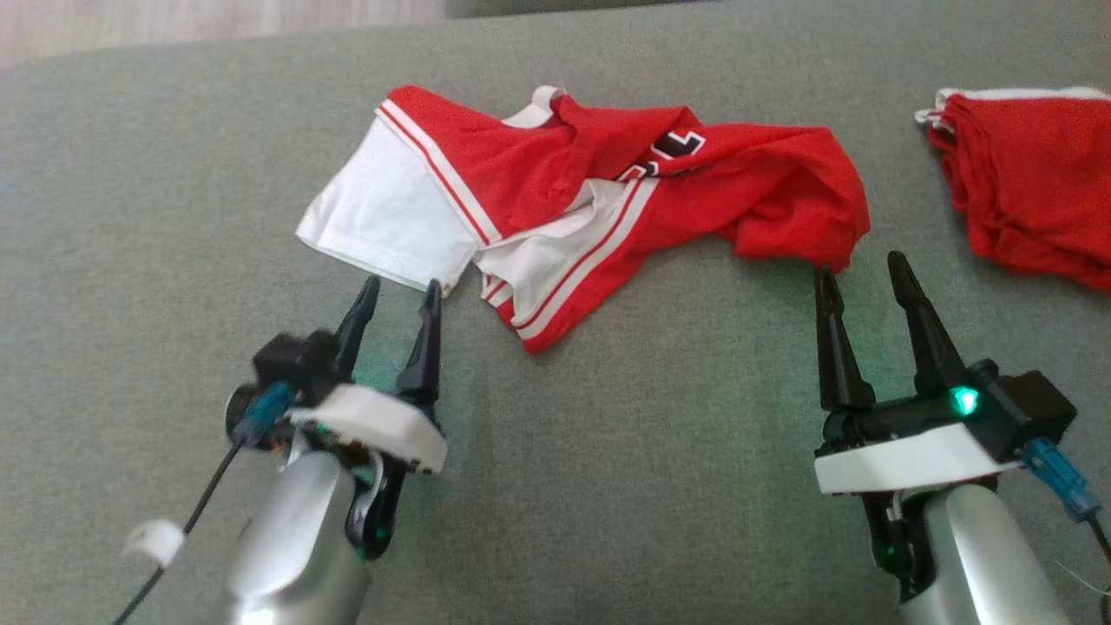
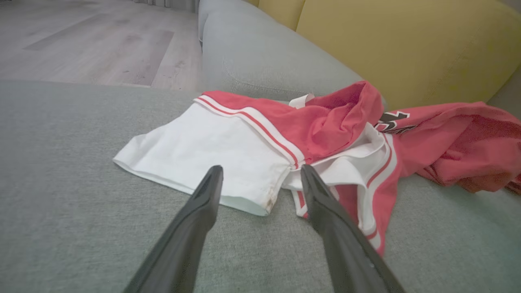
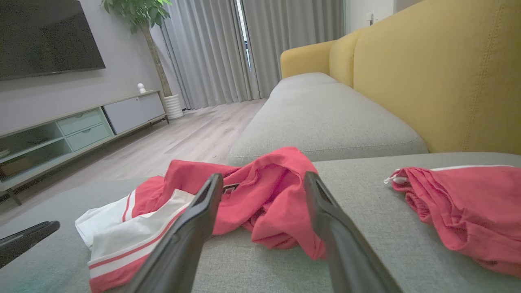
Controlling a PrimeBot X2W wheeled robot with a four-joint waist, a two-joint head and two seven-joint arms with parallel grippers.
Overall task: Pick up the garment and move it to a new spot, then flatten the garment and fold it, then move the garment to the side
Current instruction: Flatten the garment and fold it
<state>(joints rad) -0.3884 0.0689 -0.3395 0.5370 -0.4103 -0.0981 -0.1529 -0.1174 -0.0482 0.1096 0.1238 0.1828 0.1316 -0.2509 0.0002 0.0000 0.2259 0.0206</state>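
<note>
The crumpled red-and-white garment (image 1: 608, 191) lies on the grey sofa seat (image 1: 608, 451); the left claw (image 1: 403, 285) and right claw (image 1: 858, 265) sit at its near edge, both open and empty.

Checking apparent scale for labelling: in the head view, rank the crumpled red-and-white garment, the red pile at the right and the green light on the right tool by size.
Largest: red-and-white garment.
Middle: red pile, cut off by the picture's edge, so its full extent is unsure.
Smallest: green light on the right tool.

Left gripper (image 1: 403, 283) and right gripper (image 1: 858, 265) — fingers (image 1: 922, 334) wide apart, both empty.
</note>
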